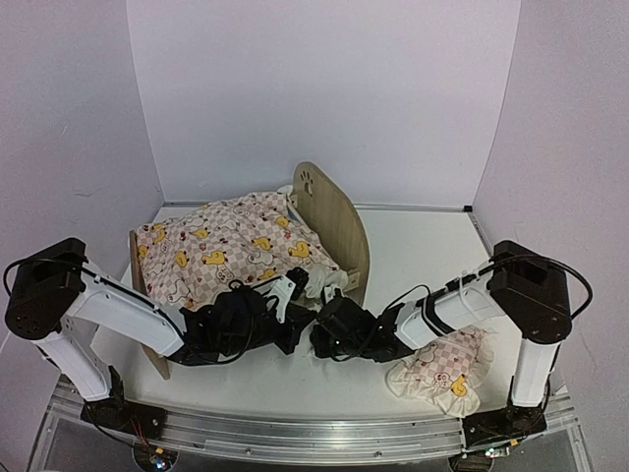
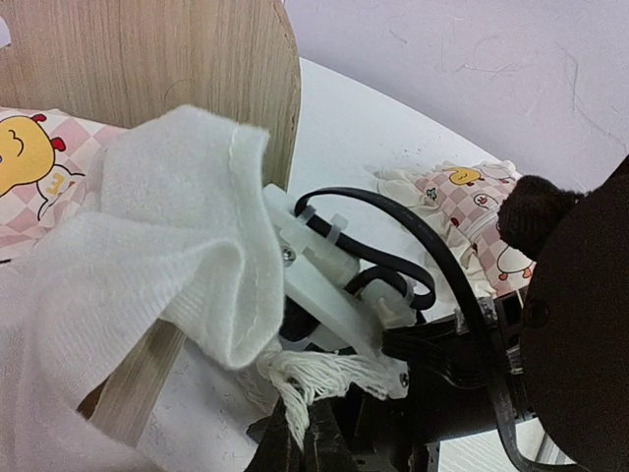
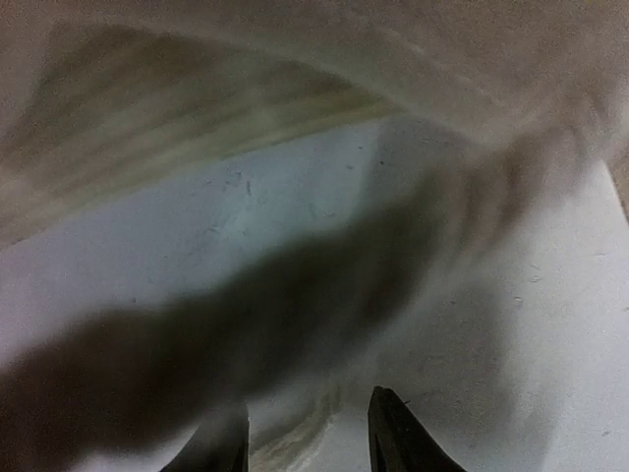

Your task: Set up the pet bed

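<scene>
The pet bed (image 1: pixel 334 221) stands left of centre, its wooden headboard with a paw cutout at the right and its low footboard (image 1: pixel 138 265) at the left. The frilled cartoon-print quilt (image 1: pixel 226 251) covers it and hides the striped base. My left gripper (image 1: pixel 295 329) is at the bed's near side by the headboard. In the left wrist view it (image 2: pixel 295 442) is shut on the quilt's white fringe, with the white underside (image 2: pixel 147 256) lifted beside the headboard (image 2: pixel 147 59). My right gripper (image 1: pixel 319 339) is close beside it. Its jaws (image 3: pixel 310 438) are open over the table under blurred fabric.
The matching frilled pillow (image 1: pixel 440 372) lies on the table at the near right, under my right arm, and also shows in the left wrist view (image 2: pixel 472 202). White walls enclose the table on three sides. A metal rail (image 1: pixel 295 433) runs along the near edge.
</scene>
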### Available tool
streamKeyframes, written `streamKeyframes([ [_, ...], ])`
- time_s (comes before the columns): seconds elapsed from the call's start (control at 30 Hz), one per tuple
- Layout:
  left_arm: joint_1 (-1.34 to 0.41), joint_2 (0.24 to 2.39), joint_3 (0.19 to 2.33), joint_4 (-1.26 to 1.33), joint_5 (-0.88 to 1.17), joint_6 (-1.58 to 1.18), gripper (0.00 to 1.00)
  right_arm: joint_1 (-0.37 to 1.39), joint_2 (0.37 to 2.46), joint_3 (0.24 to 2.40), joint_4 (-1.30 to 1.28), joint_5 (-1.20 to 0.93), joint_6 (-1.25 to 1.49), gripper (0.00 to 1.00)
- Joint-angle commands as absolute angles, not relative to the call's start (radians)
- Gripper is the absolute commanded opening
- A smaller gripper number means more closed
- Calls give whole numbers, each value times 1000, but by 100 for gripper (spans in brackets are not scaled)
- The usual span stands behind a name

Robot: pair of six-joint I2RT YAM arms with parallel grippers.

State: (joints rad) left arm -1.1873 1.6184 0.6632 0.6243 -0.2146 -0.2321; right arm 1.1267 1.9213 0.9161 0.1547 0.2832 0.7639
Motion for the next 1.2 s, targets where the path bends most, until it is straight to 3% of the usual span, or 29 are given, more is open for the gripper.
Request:
streamKeyframes([
  [0.0, -1182, 1552, 647, 650, -208, -218, 0, 1138, 1923, 892, 40, 436, 774, 36],
  [0.03, -1183, 1550, 643, 650, -194, -213, 0, 1138, 1913, 877, 39, 450, 778, 30],
  [0.1, -1188, 1552, 645, 650, -155, -195, 0, 1137, 1852, 814, 39, 490, 791, 3],
  [0.13, -1200, 1555, 648, 644, -145, -178, 0, 1137, 1794, 772, 50, 505, 795, 0],
  [0.23, -1243, 1577, 652, 638, -122, -155, 0, 1137, 1613, 654, 112, 457, 700, 0],
  [0.4, -1302, 1645, 660, 638, -77, -185, 0, 1145, 1379, 477, 325, 164, 510, 0],
  [0.6, -1363, 1591, 593, 616, -96, -226, 0, 1161, 1340, 483, 332, 56, 434, 0],
  [0.83, -1443, 1355, 456, 416, -186, -322, 0, 1241, 1411, 598, 378, -50, 418, 0],
  [0.97, -1463, 1353, 460, 386, -160, -334, 0, 1244, 1422, 542, 434, 9, 501, 0],
  [1.17, -1462, 1626, 693, 388, -23, -186, 0, 1223, 1408, 451, 364, 198, 626, 0],
])
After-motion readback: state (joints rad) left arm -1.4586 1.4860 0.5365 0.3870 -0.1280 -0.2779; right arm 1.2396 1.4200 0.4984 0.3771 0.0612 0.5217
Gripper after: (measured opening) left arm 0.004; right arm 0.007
